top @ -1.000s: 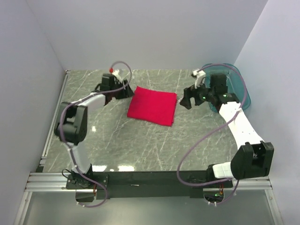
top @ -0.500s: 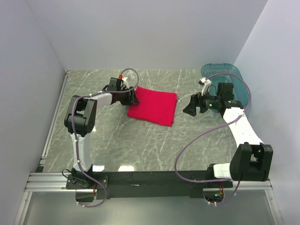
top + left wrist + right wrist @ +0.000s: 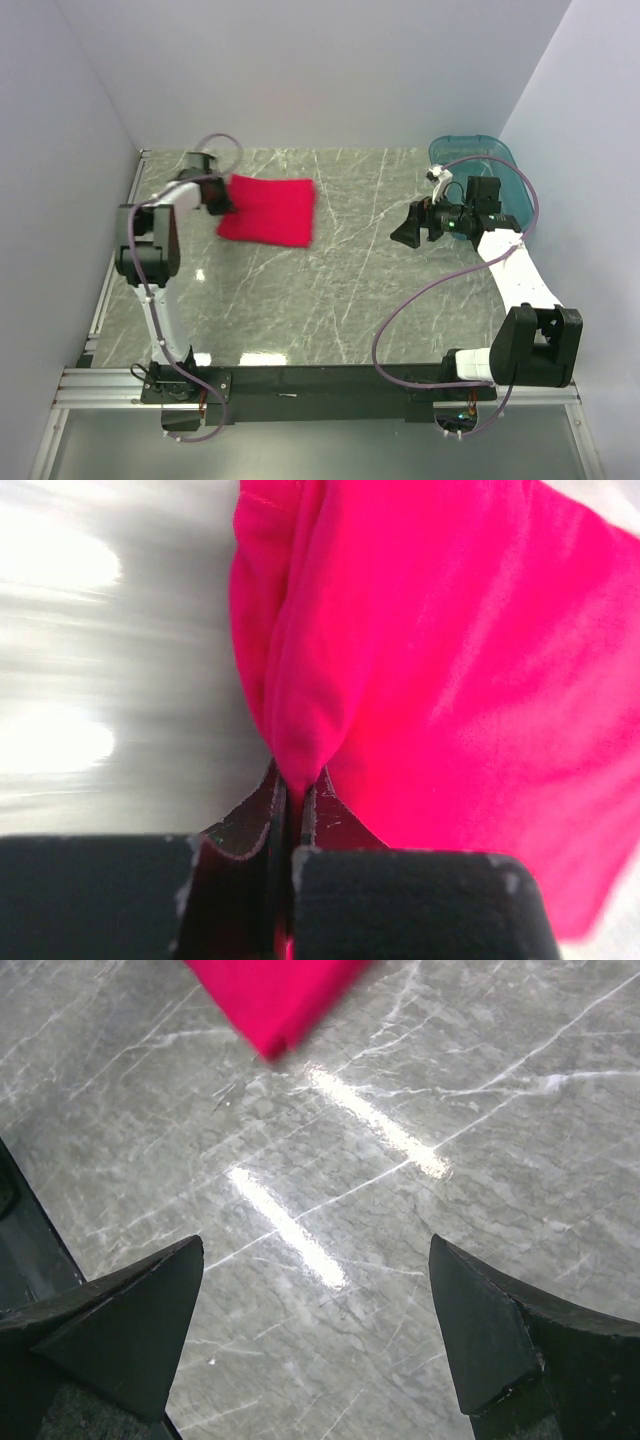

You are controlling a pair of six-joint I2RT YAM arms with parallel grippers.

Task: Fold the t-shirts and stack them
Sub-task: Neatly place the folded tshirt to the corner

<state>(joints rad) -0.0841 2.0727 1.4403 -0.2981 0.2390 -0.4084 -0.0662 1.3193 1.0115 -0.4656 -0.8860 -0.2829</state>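
A folded bright red t-shirt lies on the marble table at the back left, blurred with motion. My left gripper is shut on its left edge. In the left wrist view a pinch of the red t-shirt runs down between the closed black fingers. My right gripper hovers open over bare marble at the right, well apart from the shirt. In the right wrist view its gripper stands wide open with only one corner of the t-shirt at the top edge.
A teal see-through tub stands at the back right corner, behind the right arm. White walls close the table at the back and both sides. A black rail with the arm bases runs along the near edge.
The left gripper closed on the shirt's left edge and has dragged the folded shirt to the left, toward the back left corner. The right arm has stayed put since half a second ago.
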